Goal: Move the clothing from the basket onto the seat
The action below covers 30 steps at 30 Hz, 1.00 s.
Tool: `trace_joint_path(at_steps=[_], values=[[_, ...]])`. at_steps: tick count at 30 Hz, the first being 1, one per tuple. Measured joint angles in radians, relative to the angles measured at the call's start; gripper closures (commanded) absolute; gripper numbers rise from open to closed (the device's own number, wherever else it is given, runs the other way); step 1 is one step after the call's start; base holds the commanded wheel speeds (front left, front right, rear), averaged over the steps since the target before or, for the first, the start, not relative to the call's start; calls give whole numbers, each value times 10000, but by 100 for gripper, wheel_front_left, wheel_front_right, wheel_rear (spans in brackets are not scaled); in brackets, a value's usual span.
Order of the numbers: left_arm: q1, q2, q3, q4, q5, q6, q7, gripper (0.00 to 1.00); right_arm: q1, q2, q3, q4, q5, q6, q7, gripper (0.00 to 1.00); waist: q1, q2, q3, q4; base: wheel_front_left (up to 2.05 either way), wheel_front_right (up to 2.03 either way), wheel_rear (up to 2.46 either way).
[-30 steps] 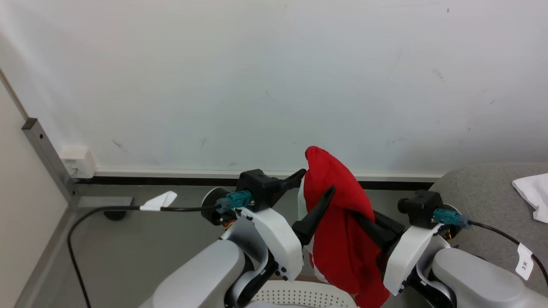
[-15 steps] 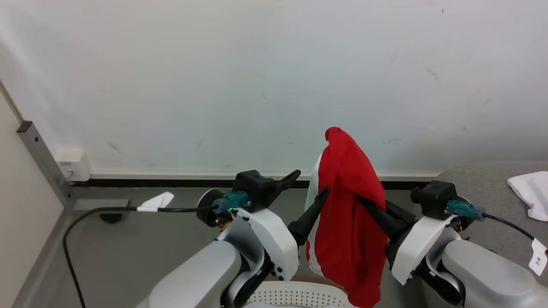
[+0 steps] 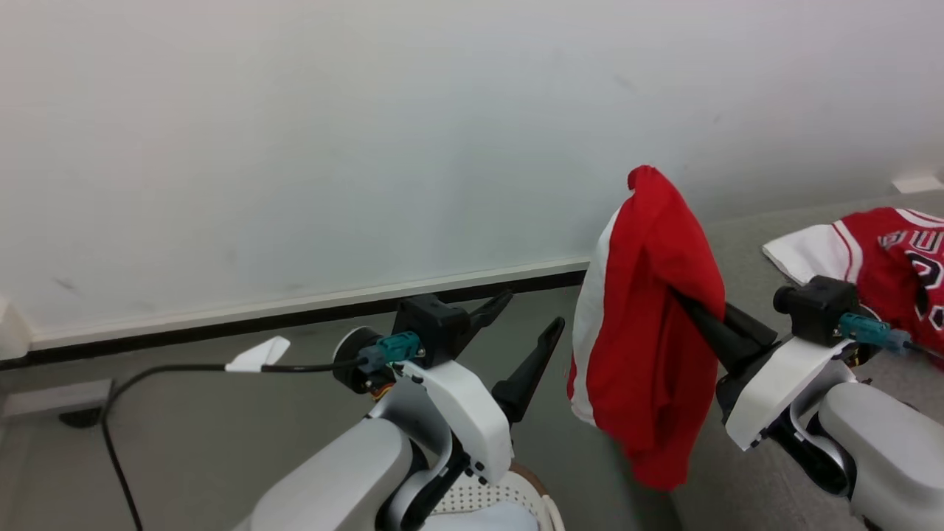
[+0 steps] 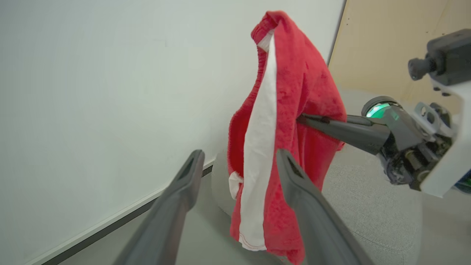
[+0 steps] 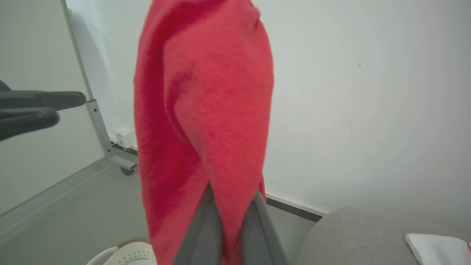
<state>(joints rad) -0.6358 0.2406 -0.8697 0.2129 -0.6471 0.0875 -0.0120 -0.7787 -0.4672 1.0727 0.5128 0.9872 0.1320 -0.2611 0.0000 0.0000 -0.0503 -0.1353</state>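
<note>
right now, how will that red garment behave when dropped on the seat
Likely floppy: the red garment drapes over the right end effector and hangs limp on both sides. Probably light, as one pinch carries it whole. On the seat it should crumple in a heap, not lie flat.

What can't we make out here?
- Right gripper fingertips: head and right wrist views, wrapped by the hanging red garment with a white side stripe.
- Oval cream perforated plastic basket: head view, cut off by the bottom edge and behind the left arm; contents unreadable.
- Red lettered jersey on the grey woven seat: cut off by head view's right edge.
</note>
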Motion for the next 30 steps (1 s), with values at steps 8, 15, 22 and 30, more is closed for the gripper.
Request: trace_joint_path(at_steps=[8, 15, 22, 30], values=[[-98, -98, -121, -163, 38, -38, -121, 0, 36, -702, -846, -330, -330, 0, 0, 100, 0, 0, 431, -1556, 0, 0, 0], [-121, -104, -370, -491, 140, -29, 10, 0, 529, -1356, -2056, -830, -660, 0, 0, 100, 0, 0, 889, -2567, 0, 0, 0], [-629, -50, -619, -1187, 449, 2, 500, 0, 914, -1563, -4107, -1187, -1014, 0, -2, 100, 0, 0, 1785, -2716, 0, 0, 0], [-1734, 102, -934, -1944, 943, -311, 1264, 0, -68, -1492, -6761, -740, -1971, 0, -2, 100, 2, 0, 3495, -2234, 0, 0, 0]])
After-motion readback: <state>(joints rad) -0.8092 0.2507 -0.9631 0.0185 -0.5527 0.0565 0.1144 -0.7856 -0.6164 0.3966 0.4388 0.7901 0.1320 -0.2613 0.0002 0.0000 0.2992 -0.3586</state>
